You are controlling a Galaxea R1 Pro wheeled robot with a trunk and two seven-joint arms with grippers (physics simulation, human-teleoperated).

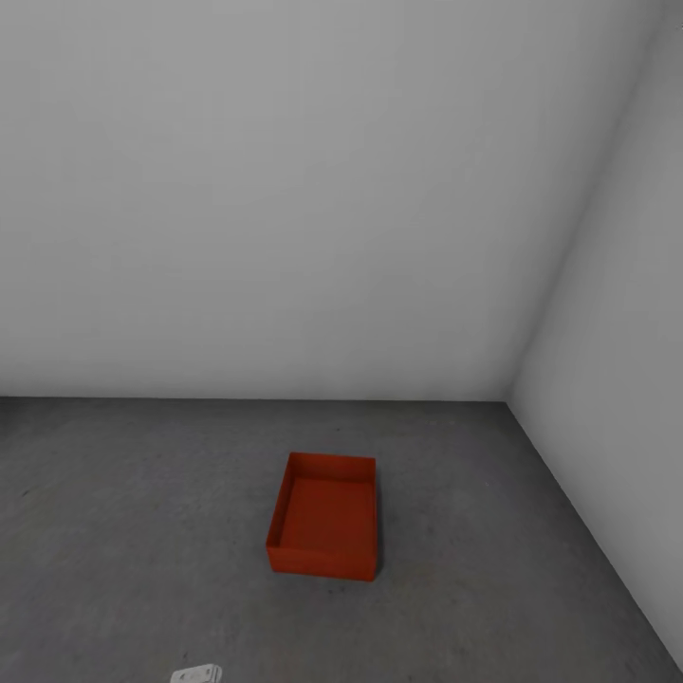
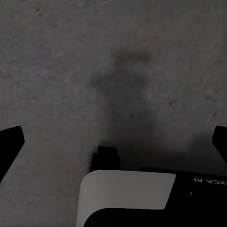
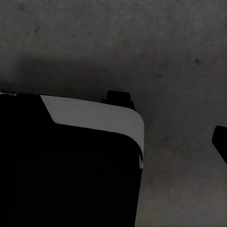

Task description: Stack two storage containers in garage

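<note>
Walls (image 1: 285, 190): plain white, smooth, meeting in a corner.
Floor (image 1: 142, 531): dark grey, rough speckled concrete.
Bin (image 1: 323, 515): red-orange, rectangular, straight-walled, lidless, empty; alone on the floor near the corner.
Robot base (image 3: 71, 165): black-and-white, rounded, seen from both wrists.
Left end effector (image 2: 113, 142): fingers spread wide, holding nothing.
Right end effector: one fingertip (image 3: 220, 142) visible; spread cannot be told.

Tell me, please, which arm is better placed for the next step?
Left, narrowly: the bin lies near centre, favouring neither, but the left gripper shows both fingers spread and empty; of the right, one fingertip shows.
</note>
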